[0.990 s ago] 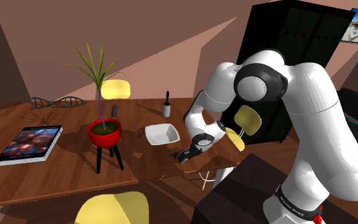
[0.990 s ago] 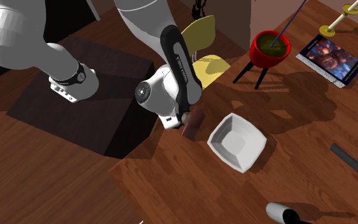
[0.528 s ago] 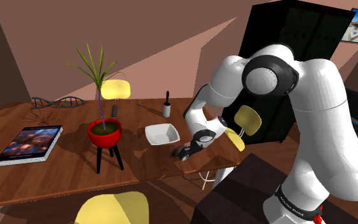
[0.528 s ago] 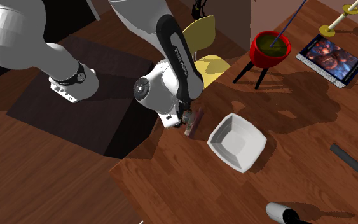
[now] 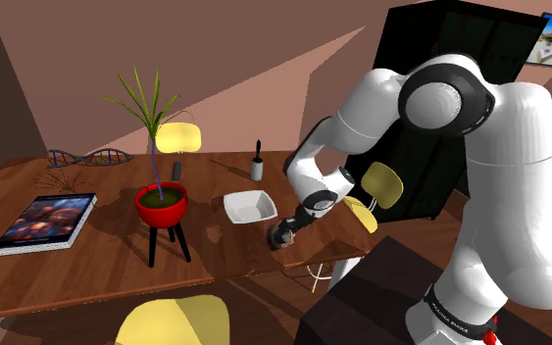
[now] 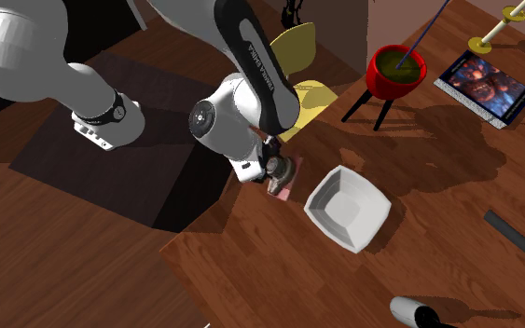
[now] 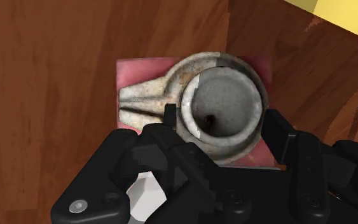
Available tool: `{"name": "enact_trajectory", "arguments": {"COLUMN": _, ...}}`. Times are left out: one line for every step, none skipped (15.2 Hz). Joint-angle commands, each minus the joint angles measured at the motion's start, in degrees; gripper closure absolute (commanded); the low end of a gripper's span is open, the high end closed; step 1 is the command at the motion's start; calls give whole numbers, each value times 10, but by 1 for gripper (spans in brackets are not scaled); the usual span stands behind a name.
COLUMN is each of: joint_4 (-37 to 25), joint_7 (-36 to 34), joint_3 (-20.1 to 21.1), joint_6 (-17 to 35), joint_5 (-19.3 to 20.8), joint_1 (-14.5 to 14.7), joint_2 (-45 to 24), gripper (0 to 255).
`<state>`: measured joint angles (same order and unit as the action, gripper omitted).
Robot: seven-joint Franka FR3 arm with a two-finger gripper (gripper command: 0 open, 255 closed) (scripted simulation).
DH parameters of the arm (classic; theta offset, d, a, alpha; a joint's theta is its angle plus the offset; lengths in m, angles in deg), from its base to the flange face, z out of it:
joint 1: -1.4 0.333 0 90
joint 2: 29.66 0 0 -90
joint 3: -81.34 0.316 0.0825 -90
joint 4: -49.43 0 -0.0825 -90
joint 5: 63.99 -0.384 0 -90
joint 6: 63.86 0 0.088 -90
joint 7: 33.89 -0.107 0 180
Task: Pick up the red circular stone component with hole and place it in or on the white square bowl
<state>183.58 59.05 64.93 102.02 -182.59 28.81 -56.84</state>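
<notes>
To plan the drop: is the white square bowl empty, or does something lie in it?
Empty. The second exterior view looks down into the white square bowl, and its inside is bare white.

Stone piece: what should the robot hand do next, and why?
Probably shut the fingers. The gripper is down over the stone piece, with one finger on each side of its round part and apparently not squeezing yet. The bowl sits close by, ready for it.
</notes>
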Motion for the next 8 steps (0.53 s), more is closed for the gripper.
{"name": "enact_trajectory", "arguments": {"joint_4": 9, "joint_7": -18, "joint_3": 4, "joint_6": 9, "joint_5": 21, "joint_1": -3, "joint_2": 18, "gripper": 255}}
{"name": "enact_trajectory", "arguments": {"joint_4": 14, "joint_7": -29, "joint_3": 7, "joint_6": 13, "joint_5": 33, "joint_1": -5, "joint_2": 27, "gripper": 255}}
{"name": "enact_trajectory", "arguments": {"joint_4": 18, "joint_7": -41, "joint_3": 9, "joint_6": 18, "joint_5": 46, "joint_1": -6, "joint_2": 36, "gripper": 255}}
{"name": "enact_trajectory", "arguments": {"joint_4": 23, "joint_7": -53, "joint_3": 12, "joint_6": 22, "joint_5": 60, "joint_1": -8, "joint_2": 46, "gripper": 255}}
{"name": "enact_trajectory", "arguments": {"joint_4": 28, "joint_7": -67, "joint_3": 15, "joint_6": 26, "joint_5": 74, "joint_1": -10, "joint_2": 55, "gripper": 255}}
{"name": "enact_trajectory", "arguments": {"joint_4": 32, "joint_7": -81, "joint_3": 17, "joint_6": 30, "joint_5": 89, "joint_1": -11, "joint_2": 64, "gripper": 255}}
{"name": "enact_trajectory", "arguments": {"joint_4": 38, "joint_7": -96, "joint_3": 20, "joint_6": 34, "joint_5": 105, "joint_1": -13, "joint_2": 74, "gripper": 255}}
{"name": "enact_trajectory", "arguments": {"joint_4": 43, "joint_7": -112, "joint_3": 22, "joint_6": 38, "joint_5": 122, "joint_1": -14, "joint_2": 83, "gripper": 255}}
